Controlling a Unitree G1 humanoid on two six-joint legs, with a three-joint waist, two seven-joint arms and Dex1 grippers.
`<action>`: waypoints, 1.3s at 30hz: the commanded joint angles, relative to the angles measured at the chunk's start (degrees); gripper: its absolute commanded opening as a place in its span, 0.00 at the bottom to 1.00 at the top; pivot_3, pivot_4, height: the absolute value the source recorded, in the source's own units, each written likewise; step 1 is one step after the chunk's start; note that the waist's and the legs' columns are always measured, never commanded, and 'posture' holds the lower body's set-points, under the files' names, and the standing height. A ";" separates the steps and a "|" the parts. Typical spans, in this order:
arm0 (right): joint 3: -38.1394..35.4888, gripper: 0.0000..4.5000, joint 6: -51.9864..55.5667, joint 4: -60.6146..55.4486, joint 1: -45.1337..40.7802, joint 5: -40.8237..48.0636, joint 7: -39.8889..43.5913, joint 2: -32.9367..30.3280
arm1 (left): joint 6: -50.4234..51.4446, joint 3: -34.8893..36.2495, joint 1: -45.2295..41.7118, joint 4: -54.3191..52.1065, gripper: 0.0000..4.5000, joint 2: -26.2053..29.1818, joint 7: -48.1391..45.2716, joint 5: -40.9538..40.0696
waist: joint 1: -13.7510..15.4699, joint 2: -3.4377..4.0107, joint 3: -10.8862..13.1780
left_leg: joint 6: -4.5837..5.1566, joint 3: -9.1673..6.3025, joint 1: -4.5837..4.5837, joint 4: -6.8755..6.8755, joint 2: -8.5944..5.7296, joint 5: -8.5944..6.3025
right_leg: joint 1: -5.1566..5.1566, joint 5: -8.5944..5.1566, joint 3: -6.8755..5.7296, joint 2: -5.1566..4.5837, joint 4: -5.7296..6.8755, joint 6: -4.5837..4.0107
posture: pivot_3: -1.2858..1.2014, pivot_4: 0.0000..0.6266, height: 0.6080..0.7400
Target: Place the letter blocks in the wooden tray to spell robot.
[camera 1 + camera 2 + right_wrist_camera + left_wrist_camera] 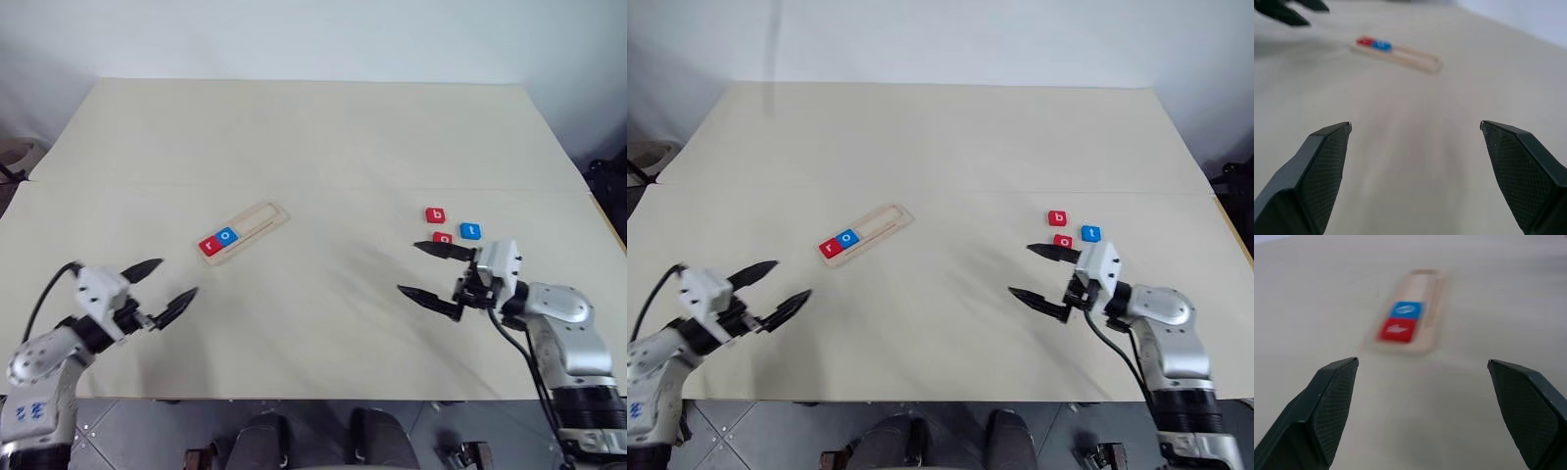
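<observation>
Here the wooden tray lies slanted on the table, with a red r block and a blue o block at its near end. Three more blocks, b, o and t, lie just beyond the right gripper. It and the left gripper are both spread wide and hold nothing.

Silver-grey jointed arms, white wrist housings, black cables, textured black fingers

2 blocks in tray, 3 blocks right
</observation>
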 commanded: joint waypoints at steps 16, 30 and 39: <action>-0.45 0.98 0.81 -10.17 3.64 1.20 -3.60 0.30 | 3.49 -5.82 -11.10 6.69 1.00 2.55 -3.02 1.10 | 0.68 -0.10 -0.05 | 0.02 -0.02 -0.01 0.03 -0.16 -0.04 | 0.01 0.00 -0.01 -0.07 0.06 0.00 | 0.52 0.24 1.00; -1.74 0.98 3.97 -18.53 9.04 1.24 -10.17 -0.12 | -4.07 -19.95 -36.64 37.55 1.00 4.39 -13.25 11.65 | 0.31 -0.12 -0.05 | 0.00 0.05 -0.01 0.04 -0.42 -0.03 | -0.05 0.00 -0.03 -0.02 0.10 0.01 | 0.52 0.24 1.00; -1.86 0.98 5.37 -21.01 9.45 1.22 -12.50 -0.16 | -7.15 -22.93 -42.18 45.66 1.00 2.39 -15.29 14.32 | 0.44 -0.13 -0.05 | 0.01 0.03 -0.02 0.06 -0.43 -0.03 | -0.04 0.00 -0.03 -0.02 0.12 0.01 | 0.52 0.24 1.00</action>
